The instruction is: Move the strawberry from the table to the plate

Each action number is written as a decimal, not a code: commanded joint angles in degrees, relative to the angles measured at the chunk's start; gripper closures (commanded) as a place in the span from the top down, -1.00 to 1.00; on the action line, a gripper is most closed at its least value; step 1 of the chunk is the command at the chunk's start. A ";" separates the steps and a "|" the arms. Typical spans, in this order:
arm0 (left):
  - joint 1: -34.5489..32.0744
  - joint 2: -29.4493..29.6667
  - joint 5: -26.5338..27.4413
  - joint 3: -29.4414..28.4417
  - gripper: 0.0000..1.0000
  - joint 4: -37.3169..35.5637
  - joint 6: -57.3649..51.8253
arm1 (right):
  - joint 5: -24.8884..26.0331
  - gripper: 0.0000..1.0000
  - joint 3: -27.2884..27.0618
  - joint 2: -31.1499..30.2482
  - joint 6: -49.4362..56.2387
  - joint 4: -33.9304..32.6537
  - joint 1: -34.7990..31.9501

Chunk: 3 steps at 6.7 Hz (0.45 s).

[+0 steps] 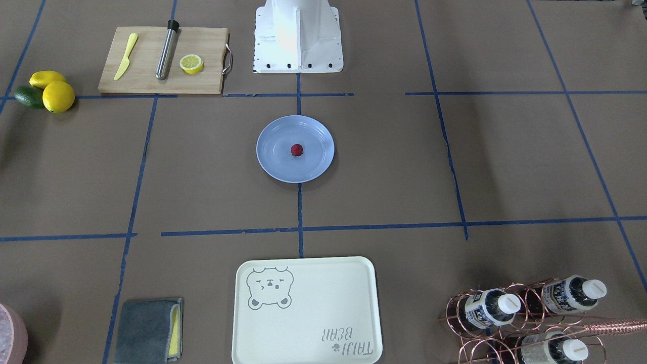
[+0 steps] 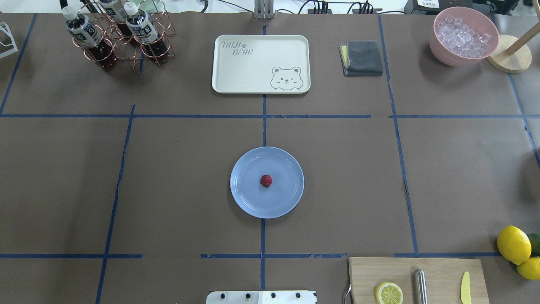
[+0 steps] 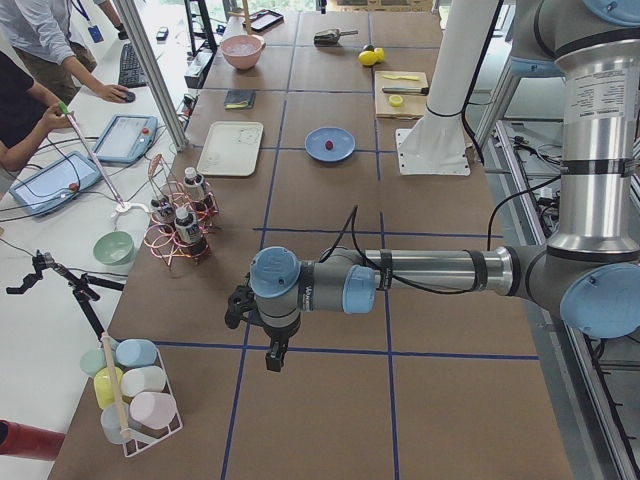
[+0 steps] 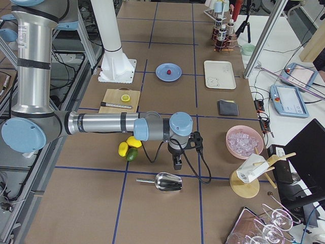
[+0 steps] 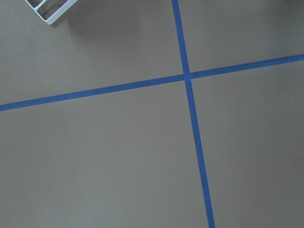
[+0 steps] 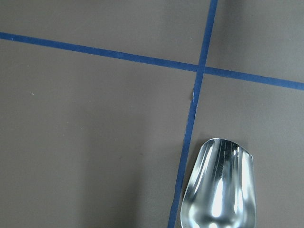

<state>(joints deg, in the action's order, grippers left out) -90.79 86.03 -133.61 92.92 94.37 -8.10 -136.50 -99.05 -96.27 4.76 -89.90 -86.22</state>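
Note:
The small dark-red strawberry [image 1: 296,149] [image 2: 265,180] lies at the centre of the pale-blue plate [image 1: 273,164] [image 2: 245,200], which rests mid-table on the brown-paper table [image 1: 404,167]. Both grippers are far from the plate and show only in the side views. My left gripper [image 3: 272,355] hangs over bare paper at the table's left end; I cannot tell if it is open or shut. My right gripper [image 4: 176,163] hangs at the right end above a metal scoop [image 4: 162,182] [image 6: 219,185]; its state cannot be told either. Neither wrist view shows fingers.
A cutting board [image 2: 438,280] holds a lemon slice [image 2: 389,293], a metal rod and a yellow knife. Lemons [image 2: 513,244] lie beside it. The bear tray [image 2: 260,63], bottle rack [image 2: 118,36], grey cloth [image 2: 363,58] and ice bowl [image 2: 464,36] line the far edge. People stand beyond.

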 commanded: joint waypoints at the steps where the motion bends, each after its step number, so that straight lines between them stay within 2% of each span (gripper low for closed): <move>1: 0.00 0.01 -0.07 -0.46 1.00 0.20 0.01 | -0.08 1.00 0.08 -0.06 -0.19 0.07 0.00; 3: 0.17 0.80 -0.07 -0.55 1.00 -0.15 0.10 | -0.26 1.00 0.43 -0.06 -0.28 -0.01 0.00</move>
<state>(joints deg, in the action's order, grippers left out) -90.71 86.29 -133.68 92.37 94.48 -8.06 -136.65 -98.84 -96.32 4.52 -89.85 -86.22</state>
